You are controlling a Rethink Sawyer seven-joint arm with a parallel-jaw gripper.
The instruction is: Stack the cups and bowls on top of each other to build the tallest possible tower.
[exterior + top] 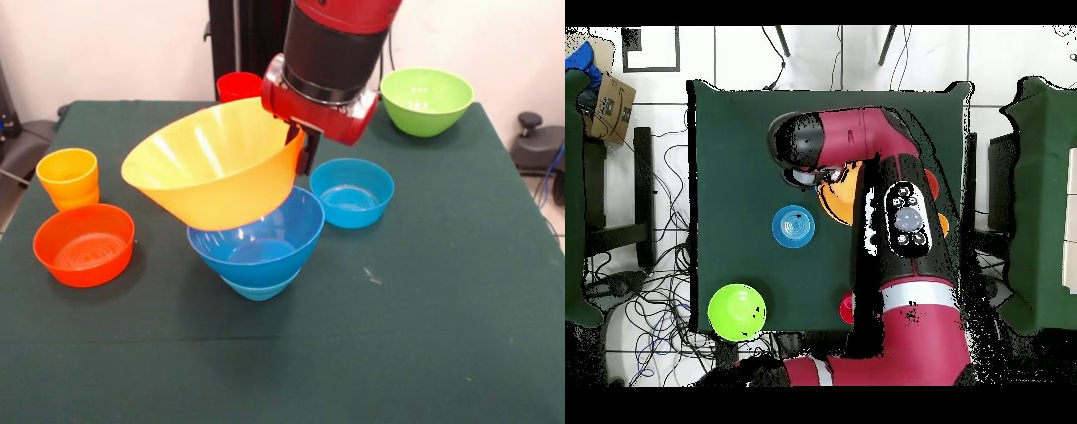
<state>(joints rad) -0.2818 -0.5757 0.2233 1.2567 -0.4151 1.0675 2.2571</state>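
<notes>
No text, label, brand, number or sign can be read in either view. The bowls and cups are plain glossy plastic with no markings that show, the green tabletop (459,336) is unprinted, and the red and black arm (905,230) shows no lettering that can be made out. In the overhead view a brown box (607,105) sits at about ten o'clock off the tabletop, but any printing on it is too small to tell.
</notes>
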